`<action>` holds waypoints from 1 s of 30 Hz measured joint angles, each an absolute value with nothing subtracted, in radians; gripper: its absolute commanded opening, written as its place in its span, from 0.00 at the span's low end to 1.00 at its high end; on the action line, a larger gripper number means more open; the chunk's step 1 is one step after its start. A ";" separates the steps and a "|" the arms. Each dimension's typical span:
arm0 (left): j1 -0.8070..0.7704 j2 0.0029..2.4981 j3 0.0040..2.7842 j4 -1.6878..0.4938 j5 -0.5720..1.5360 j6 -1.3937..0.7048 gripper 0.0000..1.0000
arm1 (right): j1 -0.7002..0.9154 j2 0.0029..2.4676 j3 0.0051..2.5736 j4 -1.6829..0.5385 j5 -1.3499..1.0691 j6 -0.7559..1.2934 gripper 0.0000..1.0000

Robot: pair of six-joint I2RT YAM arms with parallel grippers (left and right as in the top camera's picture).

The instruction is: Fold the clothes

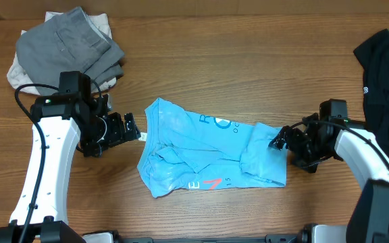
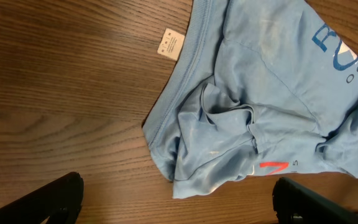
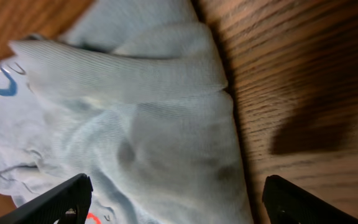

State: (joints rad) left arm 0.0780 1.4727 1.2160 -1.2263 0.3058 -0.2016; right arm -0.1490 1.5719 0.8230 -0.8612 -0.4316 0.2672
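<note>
A light blue T-shirt lies crumpled and partly folded on the middle of the wooden table, with blue print and a red mark. My left gripper is open and empty just left of its collar edge; the left wrist view shows the shirt and a white label ahead of the spread fingers. My right gripper is open at the shirt's right edge; in the right wrist view the cloth lies between its fingers.
A folded grey garment lies on an off-white one at the back left. A black garment lies at the right edge. Bare wooden table surrounds the shirt.
</note>
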 measured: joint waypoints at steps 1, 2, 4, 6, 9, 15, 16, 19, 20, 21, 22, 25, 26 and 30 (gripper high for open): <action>0.078 1.473 1.216 -1.227 0.306 -0.202 1.00 | -0.149 1.585 0.819 -0.854 -0.440 0.260 0.93; 0.078 1.473 1.216 -1.227 0.306 -0.202 1.00 | -0.149 1.593 0.815 -0.843 -0.443 0.257 0.93; 0.078 1.473 1.216 -1.227 0.306 -0.202 1.00 | -0.149 1.606 0.804 -0.817 -0.450 0.250 0.91; 0.078 1.473 1.216 -1.227 0.306 -0.202 1.00 | -0.150 1.608 0.798 -0.793 -0.465 0.244 0.89; 0.078 1.473 1.216 -1.226 0.305 -0.202 1.00 | -0.150 1.608 0.785 -0.748 -0.494 0.234 0.73; 0.078 1.473 1.216 -1.226 0.306 -0.202 1.00 | -0.151 1.620 0.741 -0.707 -0.531 0.213 0.17; 0.078 1.473 1.216 -1.227 0.306 -0.202 1.00 | -0.151 1.623 0.735 -0.706 -0.537 0.213 0.07; 0.078 1.473 1.216 -1.226 0.306 -0.202 1.00 | -0.153 1.624 0.731 -0.699 -0.552 0.215 0.04; 0.078 1.473 1.216 -1.226 0.306 -0.202 1.00 | -0.153 1.625 0.730 -0.696 -0.554 0.219 0.04; 0.078 1.473 1.216 -1.227 0.305 -0.202 1.00 | -0.153 1.625 0.730 -0.693 -0.554 0.220 0.04; 0.078 1.473 1.216 -1.227 0.306 -0.202 1.00 | -0.153 1.625 0.729 -0.690 -0.558 0.223 0.04; 0.078 1.473 1.216 -1.227 0.306 -0.202 1.00 | -0.155 1.625 0.730 -0.698 -0.558 0.229 0.04; 0.078 1.473 1.216 -1.227 0.306 -0.202 1.00 | -0.156 1.625 0.734 -0.712 -0.555 0.232 0.04; 0.078 1.473 1.216 -1.227 0.306 -0.202 1.00 | -0.165 1.624 0.776 -0.812 -0.509 0.235 0.04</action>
